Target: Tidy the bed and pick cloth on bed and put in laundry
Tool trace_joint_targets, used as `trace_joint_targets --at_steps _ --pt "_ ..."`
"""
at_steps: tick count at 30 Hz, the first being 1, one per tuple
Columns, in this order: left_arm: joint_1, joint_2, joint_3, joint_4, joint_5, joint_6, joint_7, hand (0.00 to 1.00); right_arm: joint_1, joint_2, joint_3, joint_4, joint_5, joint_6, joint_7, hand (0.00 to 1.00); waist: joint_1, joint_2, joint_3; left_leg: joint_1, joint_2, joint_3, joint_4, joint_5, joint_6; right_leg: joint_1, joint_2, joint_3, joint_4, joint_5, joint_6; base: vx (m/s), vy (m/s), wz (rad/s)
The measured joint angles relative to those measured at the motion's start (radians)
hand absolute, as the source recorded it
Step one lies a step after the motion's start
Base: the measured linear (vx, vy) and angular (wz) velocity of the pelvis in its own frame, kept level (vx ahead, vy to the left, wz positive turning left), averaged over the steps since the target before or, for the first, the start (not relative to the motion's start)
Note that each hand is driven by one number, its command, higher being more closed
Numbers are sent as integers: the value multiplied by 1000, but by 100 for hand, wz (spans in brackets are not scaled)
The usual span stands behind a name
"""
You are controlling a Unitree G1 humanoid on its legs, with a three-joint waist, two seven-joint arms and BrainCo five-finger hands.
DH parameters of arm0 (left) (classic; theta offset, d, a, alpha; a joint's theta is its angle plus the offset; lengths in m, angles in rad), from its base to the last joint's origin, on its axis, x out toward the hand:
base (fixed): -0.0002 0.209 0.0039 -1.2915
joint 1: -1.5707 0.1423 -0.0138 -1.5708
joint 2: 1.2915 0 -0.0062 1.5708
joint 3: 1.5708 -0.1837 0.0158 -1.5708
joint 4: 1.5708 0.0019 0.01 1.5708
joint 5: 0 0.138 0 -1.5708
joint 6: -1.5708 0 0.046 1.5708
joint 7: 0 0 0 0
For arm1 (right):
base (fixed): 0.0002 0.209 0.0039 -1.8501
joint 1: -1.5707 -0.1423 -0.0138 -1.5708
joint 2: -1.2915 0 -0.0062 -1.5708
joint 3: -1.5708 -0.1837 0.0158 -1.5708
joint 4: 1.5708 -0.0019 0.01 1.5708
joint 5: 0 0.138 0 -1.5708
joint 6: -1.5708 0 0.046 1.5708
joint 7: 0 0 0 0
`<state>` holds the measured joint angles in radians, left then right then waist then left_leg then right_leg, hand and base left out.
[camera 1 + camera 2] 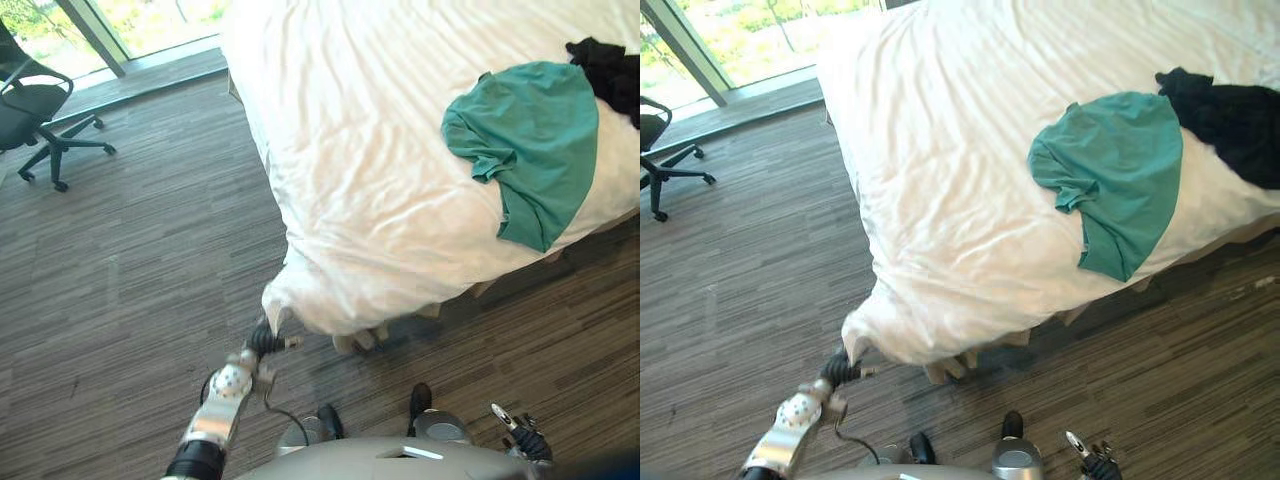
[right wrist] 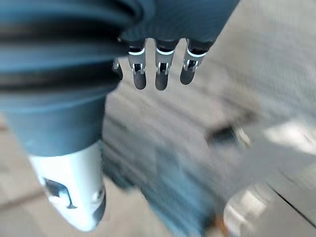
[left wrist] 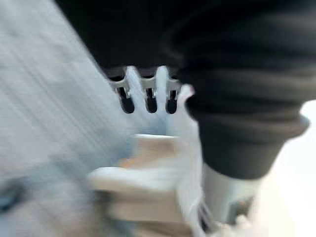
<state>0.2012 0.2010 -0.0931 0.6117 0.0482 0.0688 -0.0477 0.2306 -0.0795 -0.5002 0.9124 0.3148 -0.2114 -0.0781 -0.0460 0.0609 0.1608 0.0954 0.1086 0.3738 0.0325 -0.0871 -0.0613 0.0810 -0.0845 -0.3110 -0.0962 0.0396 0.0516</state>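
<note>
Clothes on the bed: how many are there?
2: a teal shirt by the bed's near edge and a black garment right beside it; others may lie out of view.

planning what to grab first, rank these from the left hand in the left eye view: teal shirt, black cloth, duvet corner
1. duvet corner, right at the left hand, hanging low in front
2. teal shirt, up and to the right, spread flat
3. black cloth, beyond the shirt, far right
</note>
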Motion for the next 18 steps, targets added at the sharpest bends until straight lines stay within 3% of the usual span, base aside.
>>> trace_joint_targets --at_steps 2,4,8,9,15,18 --pt "31 -39 48 149 31 18 30 0 -7 14 -3 -88 -7 -38 -90 0 9 -17 -17 15 -4 1 -15 5 1 5 -2 0 -5 3 1 -53 8 -3" --pt "55 -74 130 244 -10 25 69 0 -16 25 -5 -196 -14 -61 -140 0 12 -30 -23 36 -9 -3 -31 9 1 16 -5 -4 -6 3 2 -55 17 2" --pt "98 -83 203 323 -44 7 136 0 -76 -5 -19 -429 -133 -73 -145 0 38 -41 -31 60 -18 -27 -54 13 -3 40 -17 -32 -6 0 7 -31 13 11" --pt "103 -84 204 322 -59 1 140 0 -89 -21 -13 -448 -151 -73 -131 100 38 -41 -31 61 -21 -34 -60 18 -1 43 -20 -38 -6 -1 9 -24 36 40" --pt "121 -84 212 307 -138 -101 141 0 -290 -240 209 -538 -185 -54 79 100 65 -59 -24 56 -44 -124 -106 56 7 69 -41 -128 -6 -13 28 -4 21 43" --pt "121 -84 211 273 -148 -130 137 0 -418 -280 338 -493 -177 -51 159 100 90 -75 -29 36 -47 -177 -121 85 17 71 -41 -175 -2 -15 27 36 -13 57"
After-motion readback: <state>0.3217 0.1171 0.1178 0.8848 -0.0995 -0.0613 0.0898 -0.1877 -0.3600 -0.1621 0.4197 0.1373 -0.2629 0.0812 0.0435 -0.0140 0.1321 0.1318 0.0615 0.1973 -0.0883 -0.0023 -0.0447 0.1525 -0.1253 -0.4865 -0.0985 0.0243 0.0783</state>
